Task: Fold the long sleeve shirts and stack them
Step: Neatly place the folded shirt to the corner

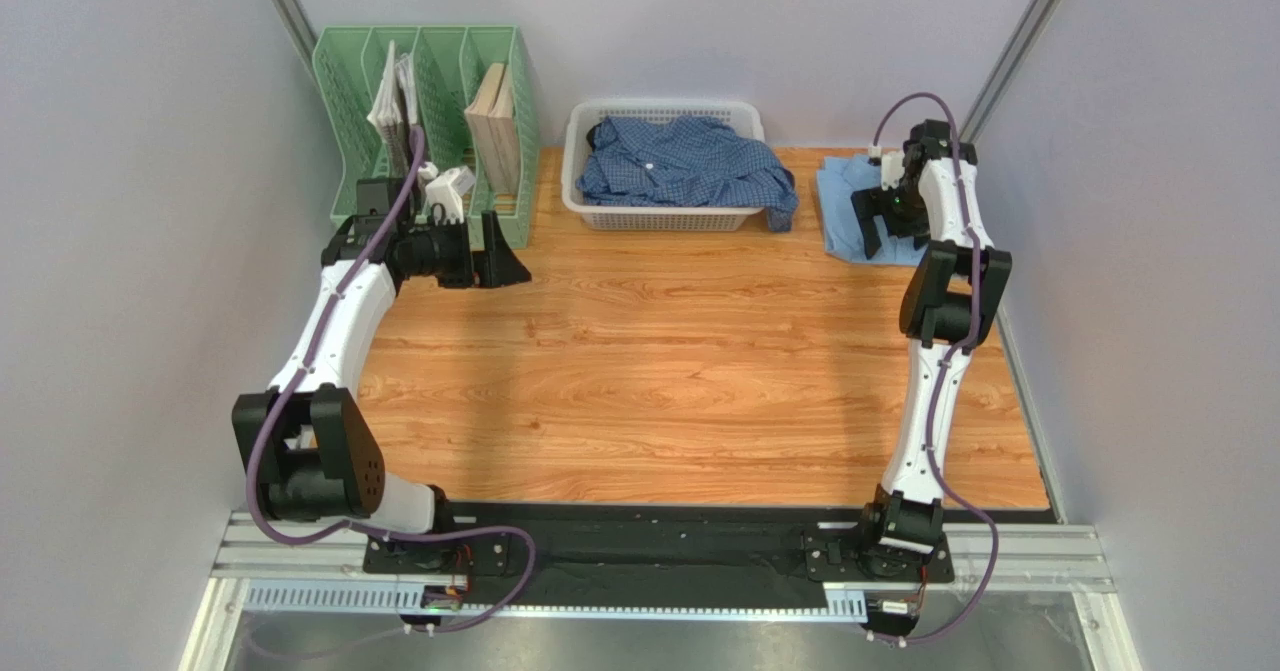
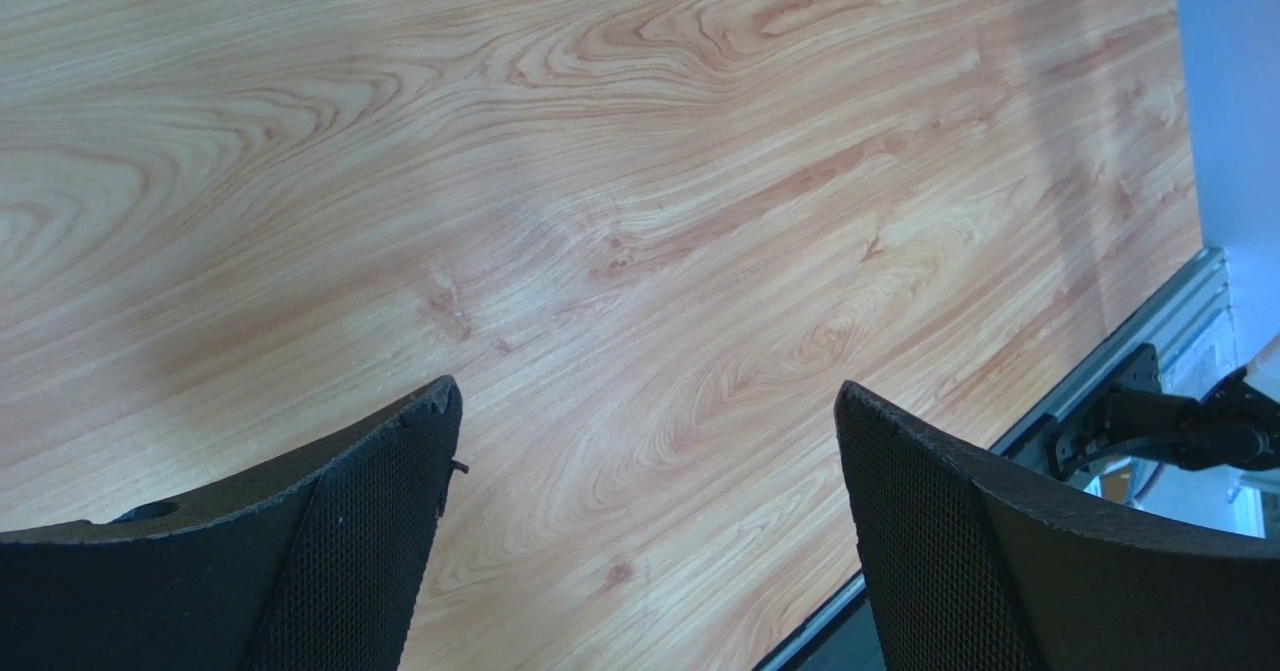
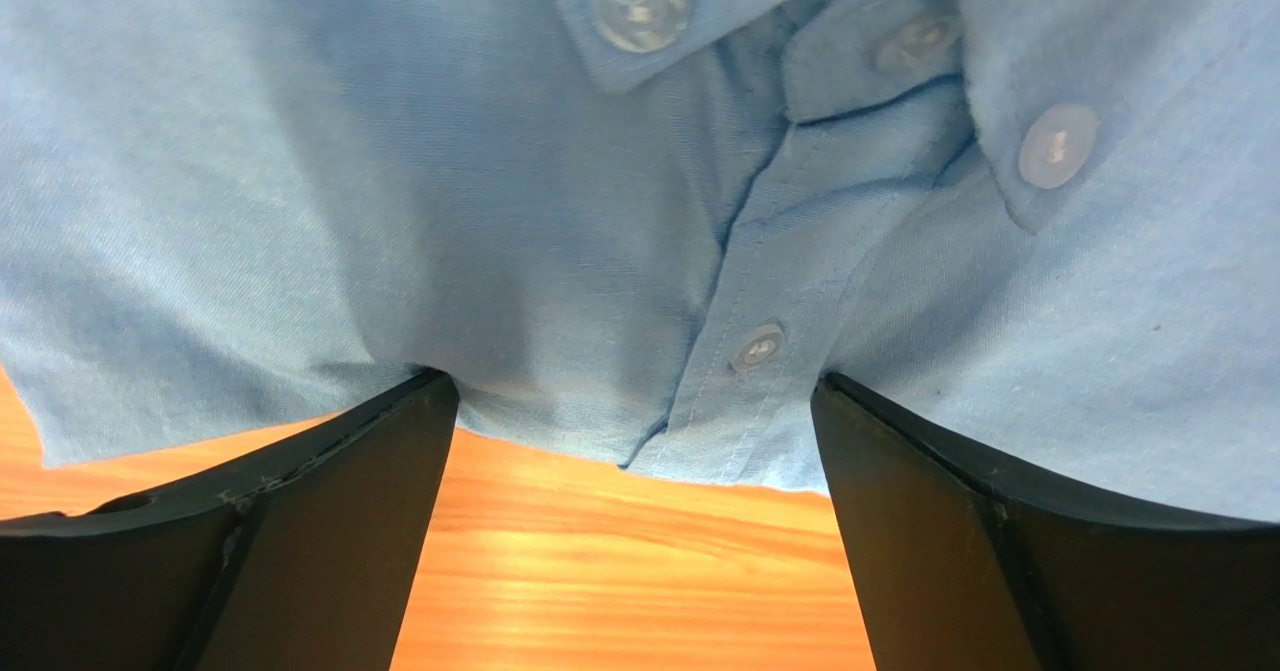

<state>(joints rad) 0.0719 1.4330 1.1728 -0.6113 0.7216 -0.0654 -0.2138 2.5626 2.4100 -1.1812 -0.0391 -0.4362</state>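
A light sky-blue long sleeve shirt (image 1: 851,191) lies folded on the table at the back right; its collar and button placket (image 3: 751,296) fill the right wrist view. My right gripper (image 1: 876,226) is down on its near edge, open, with nothing between the fingers (image 3: 631,401). The darker checked blue shirt (image 1: 684,161) lies crumpled in the white basket (image 1: 661,218), one part hanging over the right rim. My left gripper (image 1: 508,259) stands open at the back left above bare wood (image 2: 646,401), holding nothing.
A green desk file rack (image 1: 428,86) with papers stands at the back left, right behind my left gripper. The white basket sits at the back centre. Grey walls close in both sides, and a metal rail (image 1: 661,559) runs along the near edge.
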